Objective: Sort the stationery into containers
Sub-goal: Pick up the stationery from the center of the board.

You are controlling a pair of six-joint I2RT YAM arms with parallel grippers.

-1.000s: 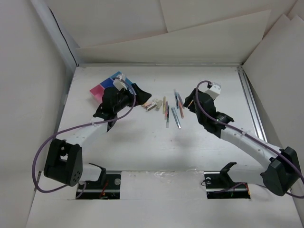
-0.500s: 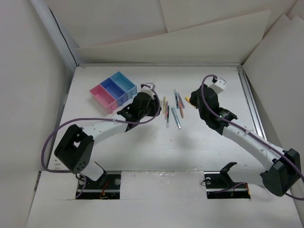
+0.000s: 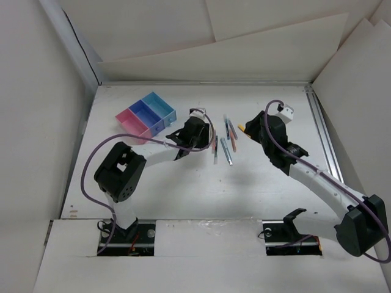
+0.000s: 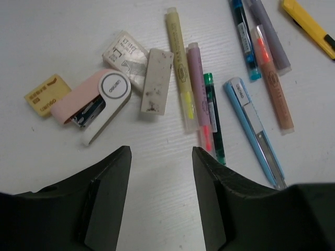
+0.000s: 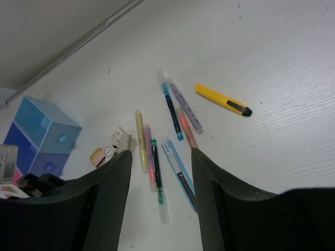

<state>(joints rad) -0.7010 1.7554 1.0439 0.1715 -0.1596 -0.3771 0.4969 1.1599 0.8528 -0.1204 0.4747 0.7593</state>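
The stationery [image 3: 223, 143] lies loose on the desk [image 3: 183, 189], well apart from the containers [image 3: 145, 113]. The pens [image 4: 180, 78] lie side by side, with the erasers [image 4: 157, 81] and a pink stapler [image 4: 94, 104] beside them. We judge the pens light, stiff, smooth and prone to roll, so we take each across mid-barrel. The erasers look soft and grippy, so we pinch the long sides. The left pincer [image 4: 161, 157] hovers near them, fingers apart and empty. The right pincer [image 5: 161, 157] is likewise parted and holds nothing.
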